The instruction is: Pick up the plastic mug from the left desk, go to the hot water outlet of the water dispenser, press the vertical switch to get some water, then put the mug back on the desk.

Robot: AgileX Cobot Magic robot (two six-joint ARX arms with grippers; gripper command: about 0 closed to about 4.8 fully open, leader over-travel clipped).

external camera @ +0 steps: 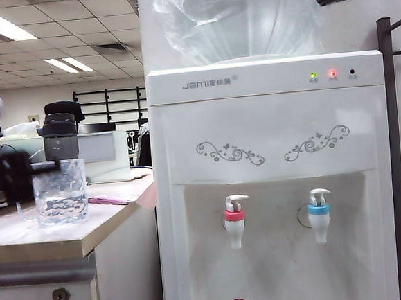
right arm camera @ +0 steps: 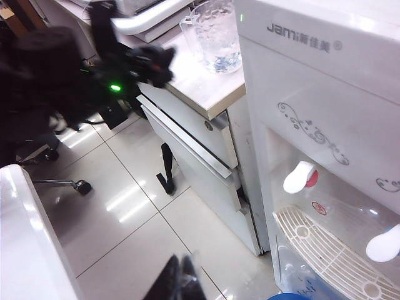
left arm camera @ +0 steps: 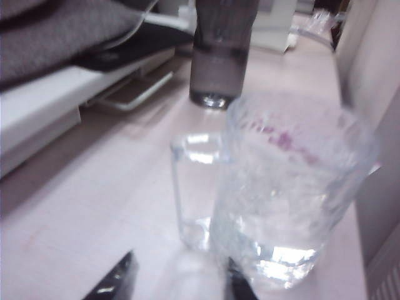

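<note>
Bright office light from ceiling panels point(external camera: 0, 25) at upper left. Left arm point(external camera: 1, 172) motion-blurred; left wrist view soft, hazy. Glare streaks the floor tiles point(right arm camera: 128, 203).

An office: ceiling tiles with strip lights point(external camera: 3, 25) at eleven o'clock, a desk point(external camera: 27, 236) with a locked drawer at eight, a water dispenser point(external camera: 273, 186) centre, an office chair's castor point(right arm camera: 81, 185) on the tiled floor

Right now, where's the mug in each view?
Exterior view: mug at left, standing on the desk, left gripper beside it.
Left wrist view: mug fills right of centre, handle toward the open left gripper.
Right wrist view: mug at top centre, on the desk corner.
Shared landmark: the desk; the dispenser too in exterior and right wrist views.
</note>
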